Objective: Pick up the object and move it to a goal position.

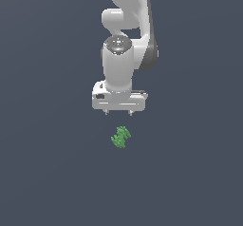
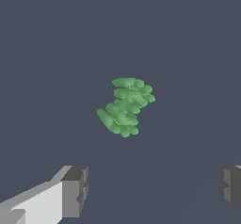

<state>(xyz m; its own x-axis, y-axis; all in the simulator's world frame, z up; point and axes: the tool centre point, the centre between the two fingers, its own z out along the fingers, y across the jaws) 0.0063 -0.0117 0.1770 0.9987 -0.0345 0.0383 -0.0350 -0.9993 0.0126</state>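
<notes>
The object (image 1: 121, 137) is a small bright green lump with ridged, jagged edges, lying on the dark grey floor. It shows larger in the wrist view as the object (image 2: 124, 107), a stack of green ridges. My white gripper (image 1: 117, 112) hangs above it, a short way off, with only the fingertips peeking out under the hand. In the wrist view the gripper (image 2: 153, 192) is open, its two grey fingertips (image 2: 75, 190) far apart with nothing between them. The object lies beyond the fingers, apart from them.
A plain dark grey surface (image 1: 47, 173) fills both views. The white arm (image 1: 128, 35) rises behind the gripper toward the top of the exterior view.
</notes>
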